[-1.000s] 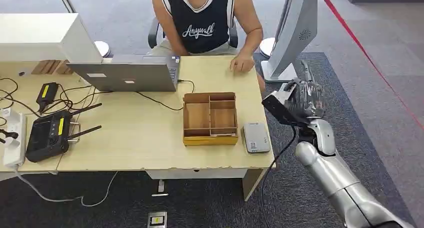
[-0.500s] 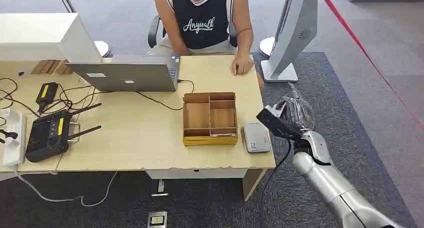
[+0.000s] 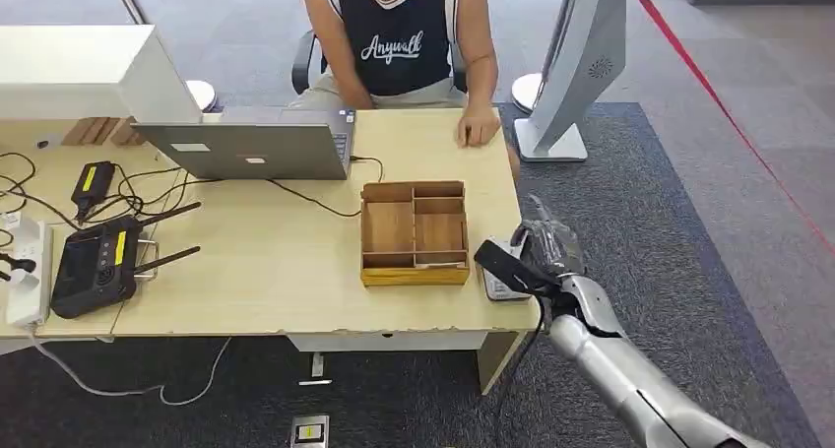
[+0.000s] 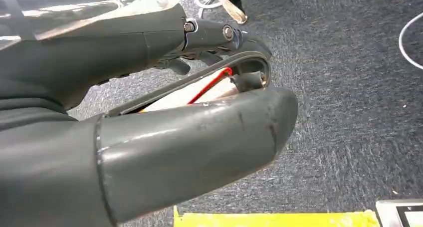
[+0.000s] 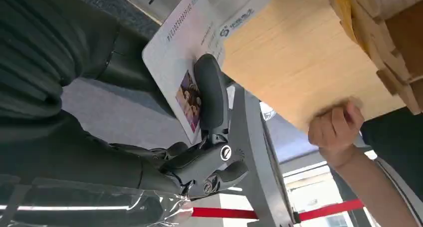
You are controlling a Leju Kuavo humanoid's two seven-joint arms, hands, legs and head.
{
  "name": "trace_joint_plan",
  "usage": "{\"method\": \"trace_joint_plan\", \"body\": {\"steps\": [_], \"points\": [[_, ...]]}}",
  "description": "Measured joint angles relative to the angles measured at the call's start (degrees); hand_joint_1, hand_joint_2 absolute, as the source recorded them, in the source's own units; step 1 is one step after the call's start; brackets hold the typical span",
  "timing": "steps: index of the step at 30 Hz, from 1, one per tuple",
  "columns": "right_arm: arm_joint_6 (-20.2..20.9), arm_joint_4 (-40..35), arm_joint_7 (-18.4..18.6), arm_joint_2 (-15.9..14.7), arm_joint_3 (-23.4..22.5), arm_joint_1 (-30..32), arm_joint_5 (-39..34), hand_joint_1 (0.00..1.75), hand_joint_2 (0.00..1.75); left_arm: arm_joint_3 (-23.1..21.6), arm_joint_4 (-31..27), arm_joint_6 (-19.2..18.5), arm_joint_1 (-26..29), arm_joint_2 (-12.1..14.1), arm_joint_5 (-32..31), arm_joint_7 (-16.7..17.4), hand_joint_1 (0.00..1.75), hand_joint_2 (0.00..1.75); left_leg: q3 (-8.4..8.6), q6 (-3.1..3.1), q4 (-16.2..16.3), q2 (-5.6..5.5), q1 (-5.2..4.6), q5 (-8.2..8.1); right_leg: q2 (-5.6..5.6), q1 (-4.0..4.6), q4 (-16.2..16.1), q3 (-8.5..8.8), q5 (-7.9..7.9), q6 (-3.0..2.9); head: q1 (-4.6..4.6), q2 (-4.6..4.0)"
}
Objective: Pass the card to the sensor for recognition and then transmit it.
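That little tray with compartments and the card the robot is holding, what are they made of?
The tray looks like thin unpainted wood, matt, with visible grain and slotted joints. The card in the right hand seems glossy white plastic or laminated paper, printed with text and a photo.

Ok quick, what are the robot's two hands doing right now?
Right hand: holding the card over the sensor.
Left hand: fingers open; whether it holds anything cannot be told.
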Motion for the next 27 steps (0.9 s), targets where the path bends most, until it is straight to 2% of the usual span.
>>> {"method": "trace_joint_plan", "body": {"steps": [27], "points": [[-0.2,4.3,-0.3,1.8,3.3,-0.5,-3.9,1.75,1.75,-0.5,0.0,0.7,0.2,0.1,0.9,0.4,0.00,0.00,0.05,0.00,0.0,0.02,0.01,0.00,0.00,0.01,0.0,0.02,0.00,0.00,0.00,0.00]]}}
